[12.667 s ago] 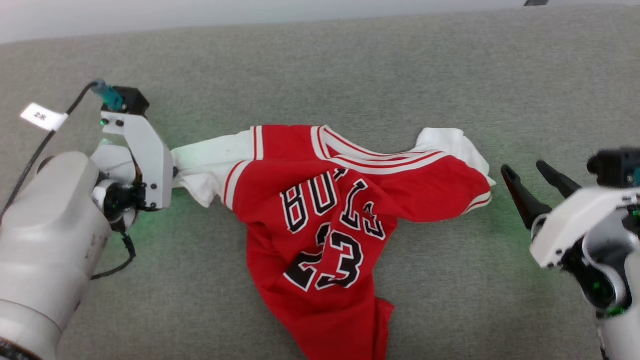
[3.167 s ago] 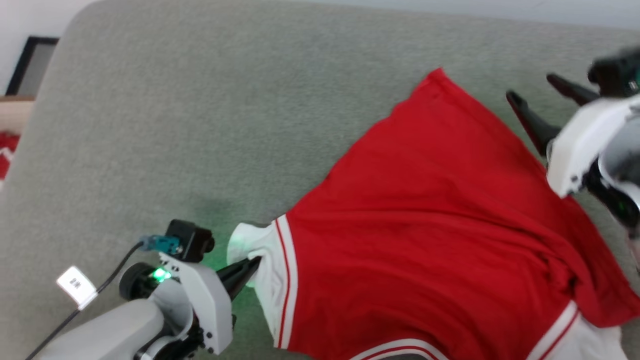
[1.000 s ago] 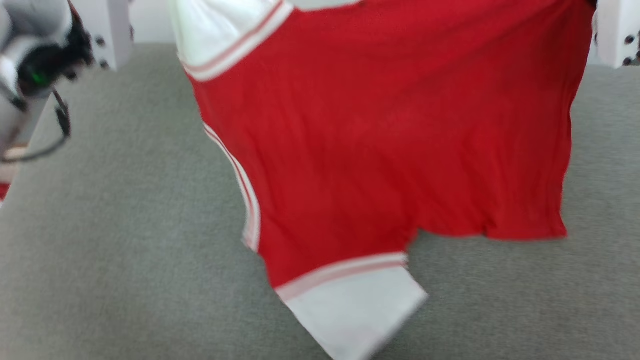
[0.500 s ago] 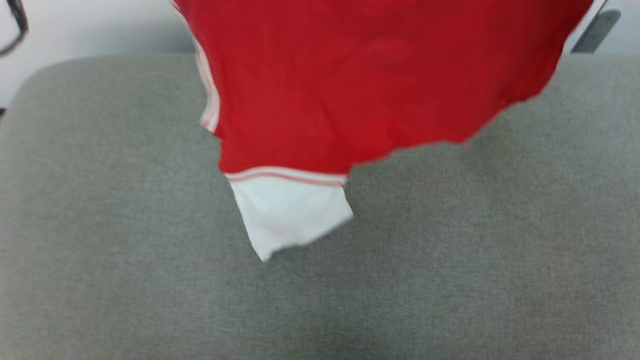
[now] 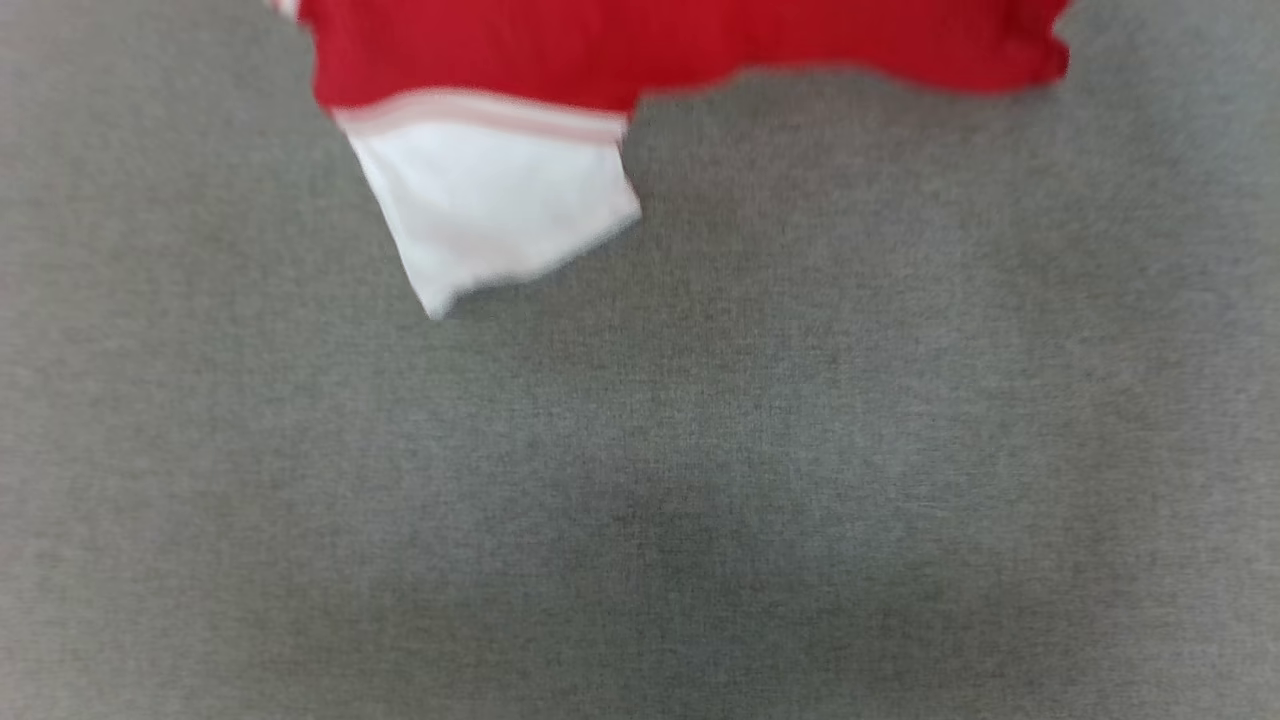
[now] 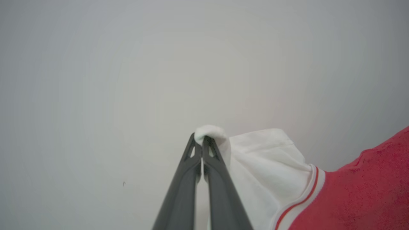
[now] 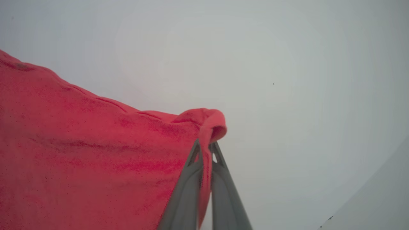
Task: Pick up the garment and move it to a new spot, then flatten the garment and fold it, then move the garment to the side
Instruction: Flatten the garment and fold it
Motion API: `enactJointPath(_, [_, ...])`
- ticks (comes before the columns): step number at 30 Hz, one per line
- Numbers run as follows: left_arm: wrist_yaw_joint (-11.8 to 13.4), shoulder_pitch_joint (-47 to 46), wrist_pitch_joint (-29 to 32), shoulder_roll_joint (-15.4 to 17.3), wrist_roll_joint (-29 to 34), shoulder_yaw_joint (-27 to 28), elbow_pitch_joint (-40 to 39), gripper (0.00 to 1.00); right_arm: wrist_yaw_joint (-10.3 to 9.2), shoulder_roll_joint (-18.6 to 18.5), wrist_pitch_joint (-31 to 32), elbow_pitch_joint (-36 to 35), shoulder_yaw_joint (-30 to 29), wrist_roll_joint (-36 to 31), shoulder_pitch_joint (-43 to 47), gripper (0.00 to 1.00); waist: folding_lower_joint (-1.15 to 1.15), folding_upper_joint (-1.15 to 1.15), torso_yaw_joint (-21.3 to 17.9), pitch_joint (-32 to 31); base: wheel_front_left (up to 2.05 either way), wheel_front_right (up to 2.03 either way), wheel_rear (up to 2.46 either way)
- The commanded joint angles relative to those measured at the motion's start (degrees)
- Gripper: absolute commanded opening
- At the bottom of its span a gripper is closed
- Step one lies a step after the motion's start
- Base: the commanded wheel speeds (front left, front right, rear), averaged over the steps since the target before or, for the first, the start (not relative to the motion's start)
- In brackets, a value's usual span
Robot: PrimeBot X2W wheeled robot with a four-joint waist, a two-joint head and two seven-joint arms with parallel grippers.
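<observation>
While the garment (image 5: 680, 40) is hanging over the grey surface (image 5: 700, 450), the left tool (image 6: 202, 142) is pinching its white sleeve. The right tool (image 7: 204, 147) is clamping a bunched red edge.

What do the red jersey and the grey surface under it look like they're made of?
Garment: soft, matte knit fabric, perhaps cotton or polyester; it creases and hangs limp. Grey surface: matte woven upholstery-like cloth, finely flecked.
</observation>
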Motion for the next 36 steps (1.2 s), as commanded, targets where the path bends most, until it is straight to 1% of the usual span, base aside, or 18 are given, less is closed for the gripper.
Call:
enactJointPath(1, [1.14, -2.14, -3.23, -0.57, 1.07, 0.38, 1.43, 0.0, -0.09, 0.93, -3.8, 2.79, -1.12, -2.87, -2.25, 0.0, 0.0, 0.0, -0.15, 4.03, 0.0, 0.0, 0.0])
enactJointPath(2, [1.14, -2.14, -3.23, -0.57, 1.07, 0.38, 1.43, 0.0, -0.09, 0.93, -3.8, 2.79, -1.12, -2.87, -2.25, 0.0, 0.0, 0.0, -0.15, 4.03, 0.0, 0.0, 0.0])
enactJointPath(5, [2.34, -4.25, -7.15, -1.06, 2.28, 1.21, 2.63, 0.0, -0.09, 1.9, -7.14, 6.34, -3.33, -7.17, -4.83, 0.0, 0.0, 0.0, 0.36, 4.97, 0.0, 0.0, 0.0])
enactJointPath(6, [2.85, -4.79, -7.9, -1.03, 2.58, 1.82, 2.7, 0.0, -0.09, 2.12, -7.58, 6.81, -4.19, -8.54, -5.56, 0.0, 0.0, 0.0, 0.57, 5.24, 0.0, 0.0, 0.0])
enactJointPath(8, [2.88, -5.07, -8.55, -0.65, 3.37, 2.64, 2.25, 0.0, -0.09, 2.44, -7.86, 6.56, -6.0, -10.96, -6.21, 0.0, 0.0, 0.0, 0.87, 5.59, 0.0, 0.0, 0.0])
enactJointPath(10, [2.45, -5.44, -8.67, 0.08, 4.33, 4.47, -0.03, 0.0, -0.09, 1.88, -7.88, 4.91, -7.7, -13.88, -5.74, 0.0, 0.0, 0.0, 1.33, 6.0, 0.0, 0.0, 0.0])
enactJointPath(12, [2.21, -3.02, -8.64, 1.16, 5.48, 6.03, -1.74, 0.0, -0.09, 1.9, -7.89, 3.99, -9.36, -15.66, -3.54, 0.0, 0.0, 0.0, 1.7, 5.96, 0.0, 0.0, 0.0])
enactJointPath(14, [1.2, -0.45, -8.56, 1.31, 5.85, 7.39, -2.84, 0.0, -0.09, 2.2, -7.9, 4.34, -9.98, -16.75, -1.51, 0.0, 0.0, 0.0, 2.18, 5.47, 0.0, 0.0, 0.0])
enactJointPath(16, [-0.01, 1.51, -8.61, 1.44, 6.2, 7.54, -3.0, 0.0, -0.09, 2.16, -7.92, 4.4, -9.48, -18.04, -0.08, 0.0, 0.0, 0.0, 2.56, 4.74, 0.0, 0.0, 0.0])
enactJointPath(19, [-1.31, 5.97, -8.63, 1.31, 6.04, 7.29, -2.94, 0.0, -0.09, 2.18, -7.92, 4.3, -8.47, -17.58, 3.68, 0.0, 0.0, 0.0, 3.14, 3.19, 0.0, 0.0, 0.0])
enactJointPath(23, [-2.42, 11.62, -7.98, 0.57, 4.71, 5.75, -3.02, 0.0, -0.09, 1.86, -7.7, 3.73, -5.88, -15.31, 8.89, 0.0, 0.0, 0.0, 3.61, 0.61, 0.0, 0.0, 0.0])
enactJointPath(25, [-2.71, 14.42, -5.2, 0.46, 3.91, 4.09, -3.44, 0.0, -0.09, 1.68, -6.91, 2.88, -3.96, -13.71, 11.58, 0.0, 0.0, 0.0, 3.73, -0.87, 0.0, 0.0, 0.0])
enactJointPath(27, [-2.88, 17.75, -2.19, 0.69, 1.68, 2.97, -4.67, 0.0, -0.09, 1.31, -6.0, 1.3, -2.19, -11.21, 14.64, 0.0, 0.0, 0.0, 3.82, -2.31, 0.0, 0.0, 0.0])
enactJointPath(30, [-2.97, 23.03, 2.56, 2.07, -1.01, -0.25, -9.48, 0.0, -0.09, 0.33, -3.18, -2.23, 0.58, -6.43, 20.29, 0.0, 0.0, 0.0, 3.96, -4.65, 0.0, 0.0, 0.0])
enactJointPath(32, [-2.94, 26.46, 5.97, 4.22, -2.25, -2.48, -13.11, 0.0, -0.1, -1.35, -0.7, -5.55, 2.65, -3.41, 23.73, 0.0, 0.0, 0.0, 4.06, -6.03, 0.0, 0.0, 0.0])
enactJointPath(33, [-2.95, 28.77, 7.74, 5.15, -4.03, -3.13, -14.98, 0.0, -0.09, -2.12, 0.53, -7.52, 3.41, -1.42, 25.89, 0.0, 0.0, 0.0, 4.1, -6.78, 0.0, 0.0, 0.0])
enactJointPath(36, [-2.96, 34.47, 12.34, 8.67, -6.84, -4.84, -20.44, 0.0, -0.09, -5.25, 4.45, -13.57, 5.55, 3.53, 32.01, 0.0, 0.0, 0.0, 4.05, -8.57, 0.0, 0.0, 0.0])
